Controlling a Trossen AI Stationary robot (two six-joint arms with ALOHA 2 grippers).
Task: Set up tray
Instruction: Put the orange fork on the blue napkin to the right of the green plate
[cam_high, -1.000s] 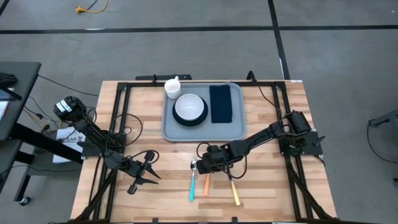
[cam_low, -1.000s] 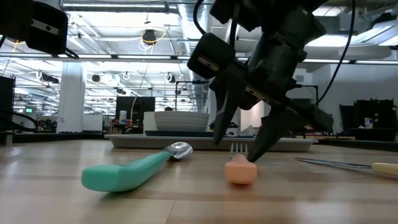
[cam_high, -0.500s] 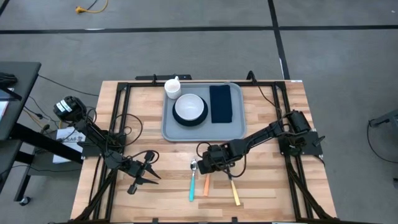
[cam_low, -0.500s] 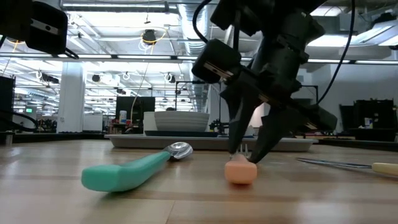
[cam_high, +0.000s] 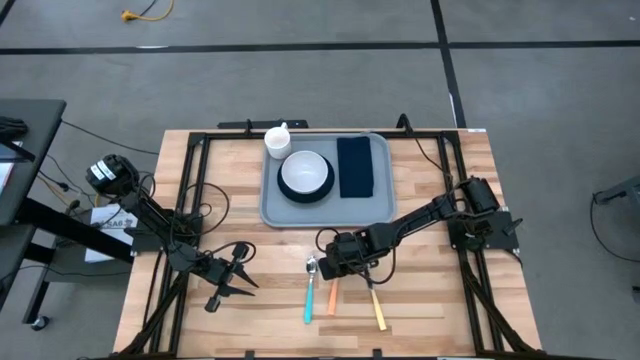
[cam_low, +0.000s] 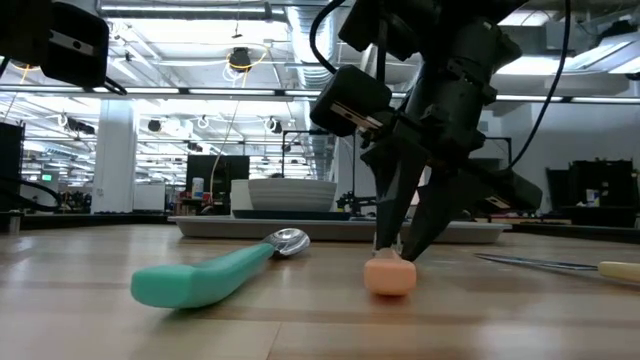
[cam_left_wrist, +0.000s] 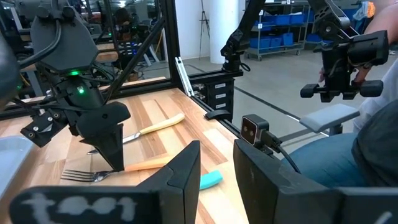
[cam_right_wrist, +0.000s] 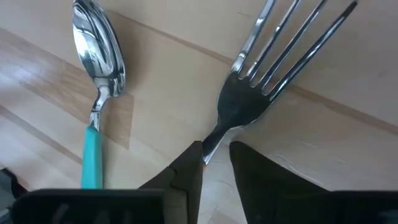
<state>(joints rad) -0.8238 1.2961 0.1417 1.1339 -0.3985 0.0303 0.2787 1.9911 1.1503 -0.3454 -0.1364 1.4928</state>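
Right tool (cam_high: 335, 268) down on the worktop (cam_high: 440, 300), fingers pinched nearly closed around the thin neck of the orange-handled fork (cam_right_wrist: 261, 68), just where metal meets handle. Left tool (cam_high: 236, 270) waiting off to the left side, fingers spread, holding nothing. Tray (cam_high: 275, 205) well beyond the fork, toward the far edge of the worktop, nearer the right arm. Fork's long side pointing toward the tray.

One tray, one bowl (cam_high: 304, 175), one cup (cam_high: 277, 140), one napkin (cam_high: 355, 166). One spoon (cam_right_wrist: 98, 68), one fork, one knife (cam_high: 376, 305).
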